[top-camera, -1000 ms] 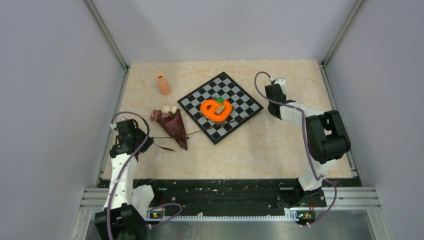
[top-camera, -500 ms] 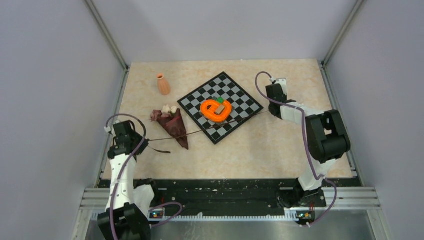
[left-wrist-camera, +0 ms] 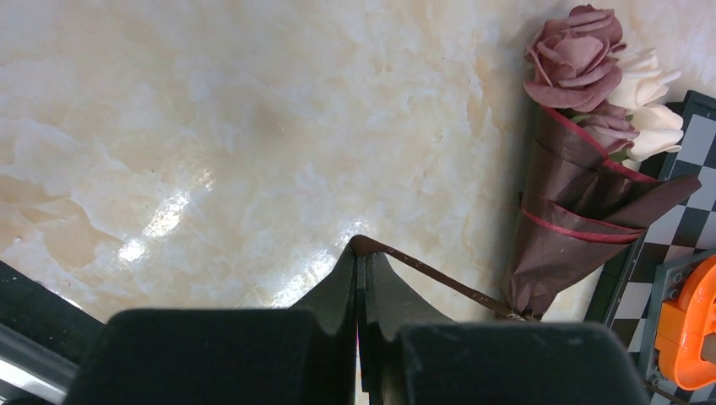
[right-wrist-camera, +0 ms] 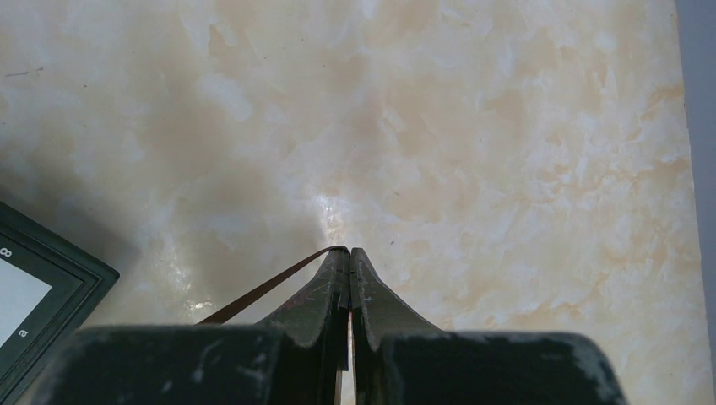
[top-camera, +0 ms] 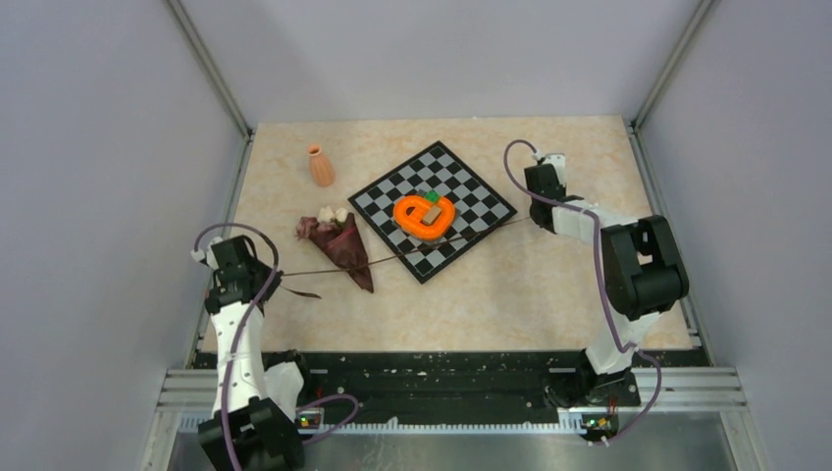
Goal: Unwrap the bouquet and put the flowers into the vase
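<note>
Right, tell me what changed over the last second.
The left gripper, shut on one end of the ribbon, drew back leftward and pulled the ribbon straighter. The right gripper, shut on the other end, edged slightly right. The tip of the bouquet swung a little to the right. Nothing was grasped or released. The vase, chessboard and orange toy stayed put.

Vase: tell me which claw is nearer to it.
Left. The left claw sits toward the near left of the vase; the right claw lies far right, past the chessboard.
</note>
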Action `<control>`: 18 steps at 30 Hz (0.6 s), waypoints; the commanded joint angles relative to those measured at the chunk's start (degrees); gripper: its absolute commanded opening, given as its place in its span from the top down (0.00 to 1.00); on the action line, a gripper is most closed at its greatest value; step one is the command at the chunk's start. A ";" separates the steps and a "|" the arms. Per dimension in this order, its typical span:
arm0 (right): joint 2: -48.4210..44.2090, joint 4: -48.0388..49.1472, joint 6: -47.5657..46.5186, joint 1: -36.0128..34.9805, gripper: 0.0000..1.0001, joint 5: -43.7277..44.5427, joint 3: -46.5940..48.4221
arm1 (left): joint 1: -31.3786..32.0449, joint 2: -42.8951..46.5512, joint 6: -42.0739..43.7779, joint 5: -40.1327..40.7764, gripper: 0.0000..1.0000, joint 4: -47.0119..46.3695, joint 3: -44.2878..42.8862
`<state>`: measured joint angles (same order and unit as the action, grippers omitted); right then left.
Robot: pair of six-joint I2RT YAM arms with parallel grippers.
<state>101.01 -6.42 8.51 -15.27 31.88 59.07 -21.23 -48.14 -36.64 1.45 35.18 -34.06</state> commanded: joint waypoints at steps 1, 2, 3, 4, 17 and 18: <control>1.16 1.55 -0.67 1.25 1.00 1.25 2.31 | -1.40 0.40 1.94 1.53 1.00 0.05 -3.00; 1.12 1.56 -0.68 1.33 1.00 1.21 2.36 | -1.66 0.29 2.07 1.60 1.00 0.11 -3.12; 1.12 1.52 -0.65 1.36 1.00 1.25 2.32 | -1.82 0.25 2.25 1.69 1.00 0.15 -3.27; 1.12 1.53 -0.61 1.48 1.00 1.23 2.31 | -2.06 0.24 2.34 1.77 1.00 0.20 -3.36; 1.57 1.39 -0.58 2.38 1.00 1.18 2.41 | -4.11 -0.62 4.08 1.97 1.00 1.04 -4.64; 1.56 1.36 -0.56 2.36 1.00 1.17 2.42 | -4.29 -0.70 4.23 1.97 1.00 1.11 -4.73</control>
<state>101.91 -6.39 8.51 -13.93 31.88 59.07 -24.56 -48.42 -34.02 2.46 36.45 -35.99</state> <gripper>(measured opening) 0.009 0.009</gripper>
